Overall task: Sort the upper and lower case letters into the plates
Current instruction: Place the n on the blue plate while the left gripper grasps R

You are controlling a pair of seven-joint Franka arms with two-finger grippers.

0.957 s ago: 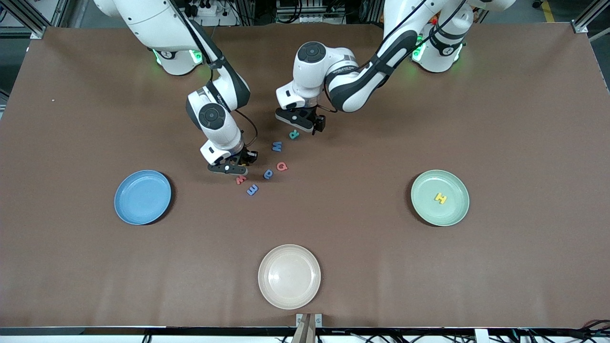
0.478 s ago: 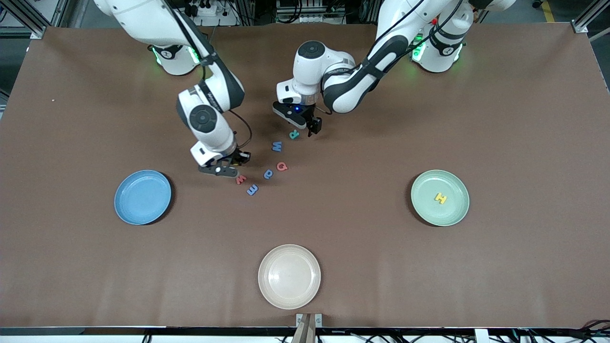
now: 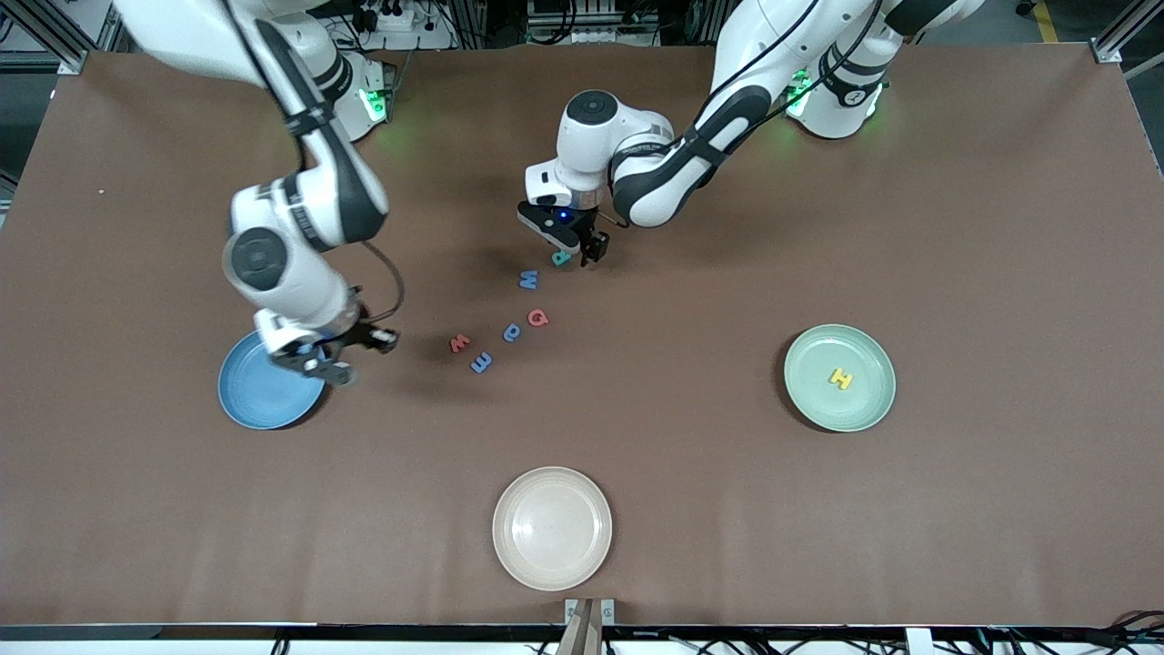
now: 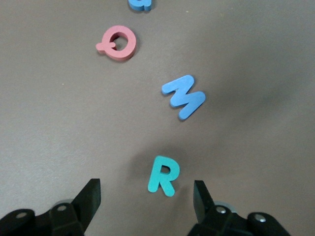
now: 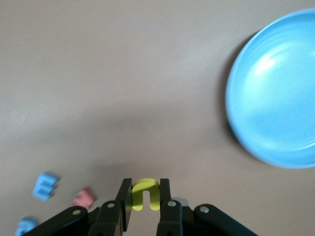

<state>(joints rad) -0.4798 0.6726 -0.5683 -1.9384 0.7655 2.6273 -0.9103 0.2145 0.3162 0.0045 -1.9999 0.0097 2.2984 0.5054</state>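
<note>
In the front view the right gripper (image 3: 329, 364) hangs over the edge of the blue plate (image 3: 259, 396), while the left gripper (image 3: 575, 250) is low over the teal R (image 3: 561, 258); a red w (image 3: 460, 343), blue E (image 3: 482, 362), blue a (image 3: 512, 332), red Q (image 3: 538, 317) and blue W (image 3: 528, 279) lie mid-table, and a yellow H (image 3: 841, 377) sits in the green plate (image 3: 878, 400). The cream plate (image 3: 552, 528) is nearest the camera. In the left wrist view the fingers (image 4: 88, 199) stand spread either side of the R (image 4: 164, 175), apart from it. In the right wrist view the fingers (image 5: 124, 201) pinch a yellow letter (image 5: 145, 193) above the table beside the blue plate (image 5: 275, 93).
</note>
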